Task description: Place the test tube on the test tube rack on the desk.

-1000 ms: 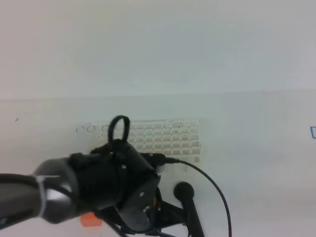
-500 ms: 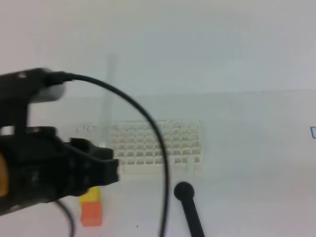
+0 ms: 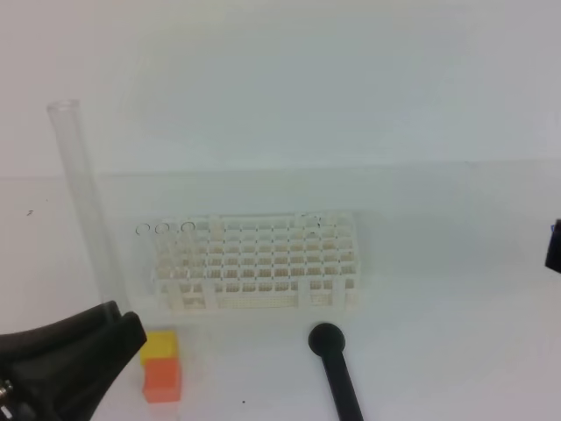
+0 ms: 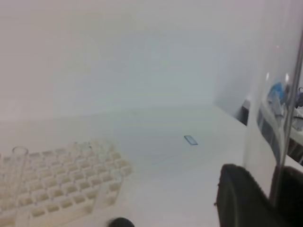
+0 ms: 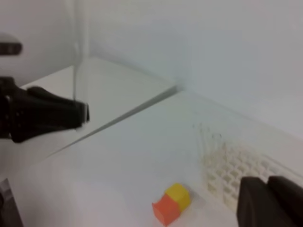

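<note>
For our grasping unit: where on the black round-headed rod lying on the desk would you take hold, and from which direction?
Grip the straight shaft just below the rod's round head, coming from above with the fingers across it. It lies flat on the desk, apart from the rack, and the ball would likely slip.

The test tube [image 3: 83, 197] is clear, smooth glass with a bit of shine. The test tube rack [image 3: 259, 263] looks like white plastic. The desk [image 3: 438, 263] is white and dull. The left gripper [image 3: 105, 338] is black and dull.
</note>
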Controlling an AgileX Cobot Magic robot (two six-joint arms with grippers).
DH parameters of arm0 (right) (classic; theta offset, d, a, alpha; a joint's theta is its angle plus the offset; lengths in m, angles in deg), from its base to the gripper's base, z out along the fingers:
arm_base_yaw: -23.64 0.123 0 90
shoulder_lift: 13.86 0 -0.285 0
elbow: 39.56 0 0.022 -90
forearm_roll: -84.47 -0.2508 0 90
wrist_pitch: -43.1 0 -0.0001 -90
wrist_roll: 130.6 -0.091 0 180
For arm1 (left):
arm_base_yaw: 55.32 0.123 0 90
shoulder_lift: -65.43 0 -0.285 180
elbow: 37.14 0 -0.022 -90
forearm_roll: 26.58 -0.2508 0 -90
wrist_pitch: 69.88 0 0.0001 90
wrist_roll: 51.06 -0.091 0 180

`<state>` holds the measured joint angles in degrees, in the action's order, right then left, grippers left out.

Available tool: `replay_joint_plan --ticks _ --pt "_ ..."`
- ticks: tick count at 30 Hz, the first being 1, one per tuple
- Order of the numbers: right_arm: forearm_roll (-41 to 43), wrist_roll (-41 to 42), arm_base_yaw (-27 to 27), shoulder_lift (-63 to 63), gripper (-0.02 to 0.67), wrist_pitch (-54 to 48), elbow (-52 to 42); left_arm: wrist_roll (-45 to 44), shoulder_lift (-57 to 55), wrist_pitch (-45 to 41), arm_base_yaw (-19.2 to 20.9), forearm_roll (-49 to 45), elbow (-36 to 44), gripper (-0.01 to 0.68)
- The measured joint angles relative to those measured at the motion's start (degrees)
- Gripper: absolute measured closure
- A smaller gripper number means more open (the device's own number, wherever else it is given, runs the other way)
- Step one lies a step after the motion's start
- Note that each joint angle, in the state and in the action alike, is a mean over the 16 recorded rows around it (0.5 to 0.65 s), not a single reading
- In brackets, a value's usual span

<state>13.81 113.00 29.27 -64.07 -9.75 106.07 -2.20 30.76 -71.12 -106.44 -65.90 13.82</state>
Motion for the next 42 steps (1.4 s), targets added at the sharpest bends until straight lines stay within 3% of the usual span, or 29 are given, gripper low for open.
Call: replay_joint_plan --ticks 5,11,16,20,29,42 --pt "-4.2 7.3 6.9 -8.2 0.595 0.2 4.9 1.7 0.0 3.8 0.0 -2.7 2.2 0.673" --pt "-6.7 12.5 20.7 -17.6 0.582 5.1 11.9 1.7 -0.7 8.6 0.0 -5.4 2.6 0.673" --pt "-9.3 15.6 31.9 -24.1 0.522 11.1 17.5 1.7 -0.9 10.1 0.0 -6.1 2.6 0.673" --pt "-12.9 17.8 37.8 -27.8 0.450 15.4 21.4 1.8 -0.9 10.4 0.0 -6.1 2.6 0.673" --pt "-21.9 22.0 41.2 -32.6 0.311 18.6 26.3 1.7 -0.9 10.8 0.0 -6.0 2.6 0.673" --pt "-25.9 24.4 41.6 -38.6 0.290 16.5 31.1 1.6 -0.9 10.6 0.0 -6.0 2.6 0.673"
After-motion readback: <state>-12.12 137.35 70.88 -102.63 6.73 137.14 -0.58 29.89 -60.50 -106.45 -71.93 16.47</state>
